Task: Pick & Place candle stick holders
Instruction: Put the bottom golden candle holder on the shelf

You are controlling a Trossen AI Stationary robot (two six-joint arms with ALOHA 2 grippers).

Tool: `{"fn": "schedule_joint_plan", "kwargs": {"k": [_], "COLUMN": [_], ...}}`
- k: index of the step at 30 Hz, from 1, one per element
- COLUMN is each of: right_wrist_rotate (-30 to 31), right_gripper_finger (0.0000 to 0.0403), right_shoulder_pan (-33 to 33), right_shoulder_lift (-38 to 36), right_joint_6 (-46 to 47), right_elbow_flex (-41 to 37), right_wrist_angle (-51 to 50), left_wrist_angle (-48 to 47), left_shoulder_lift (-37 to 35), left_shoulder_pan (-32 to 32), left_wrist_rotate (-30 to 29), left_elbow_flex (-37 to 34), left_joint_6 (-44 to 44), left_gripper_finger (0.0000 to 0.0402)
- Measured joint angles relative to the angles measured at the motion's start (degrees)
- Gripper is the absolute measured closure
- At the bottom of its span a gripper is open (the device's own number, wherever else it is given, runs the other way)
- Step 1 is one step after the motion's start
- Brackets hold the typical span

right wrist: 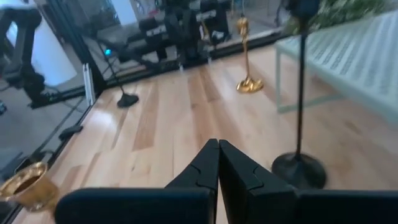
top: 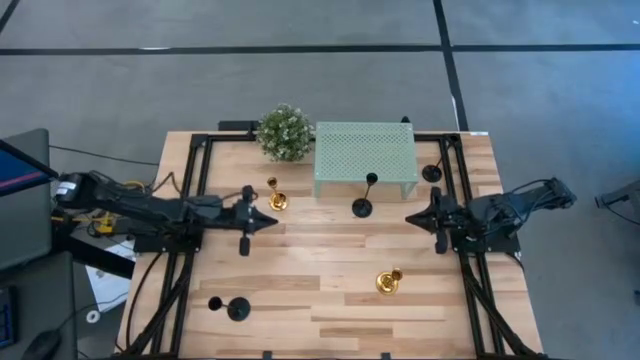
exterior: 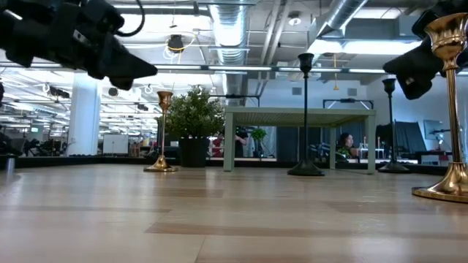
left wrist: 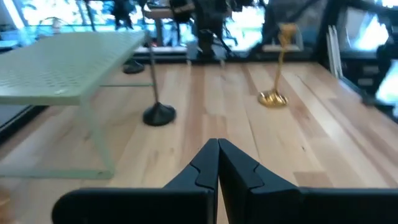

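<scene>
Five holders stood spread over the table (top: 300,300), none gripped. Two gold: one (top: 277,196) near the plant (top: 284,132), one (top: 388,281) toward the front right. Three black: one (top: 364,200) just before the stand (top: 365,157), one (top: 432,168) at the stand's right end by the rail, one (top: 233,307) at the front left. Left gripper (top: 270,222) hung above the boards just short of the rear gold holder, fingers pressed together, empty. Right gripper (top: 410,217) faced it from across the table, near the middle black holder, likewise pinched closed on nothing.

Judged as the risks from here: tall thin stems on small discs, likely tipped by any sideways brush. Jaws closed, so needing to be spread before any approach; otherwise a shove, not a grasp. Middle black holder close to the stand's front edge, so little room for fingers there. Grippers pointed at each other, so possibly crowded at centre.
</scene>
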Motion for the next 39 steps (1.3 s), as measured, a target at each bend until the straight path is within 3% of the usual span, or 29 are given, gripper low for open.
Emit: {"fn": "schedule_joint_plan", "kwargs": {"k": [7, 13, 20, 39], "right_wrist_rotate": [-3.07, -6.07, -6.08, -4.03], "right_gripper_finger": [0.0403, 0.0403, 0.0403, 0.0403], "right_shoulder_pan": [7.26, 14.34, 19.08, 15.75], "right_shoulder_lift": [8.99, 14.67, 17.84, 18.51], "right_joint_6": [2.29, 4.61, 4.71, 4.69], "right_elbow_flex": [5.74, 13.74, 14.55, 14.53], "right_wrist_angle": [-3.95, -13.22, -13.90, -13.92], "left_wrist_angle": [4.10, 6.43, 8.72, 9.24], "left_shoulder_lift": [6.63, 7.15, 7.14, 7.14], "left_shoulder_pan": [-3.96, -4.87, -4.87, -4.40], "left_wrist_rotate": [-3.32, -3.53, -1.70, -1.75], "left_elbow_flex": [2.87, 3.12, 3.12, 3.12], "left_joint_6": [4.46, 4.29, 4.03, 4.17], "left_gripper_finger": [0.0397, 0.0397, 0.0394, 0.0392]}}
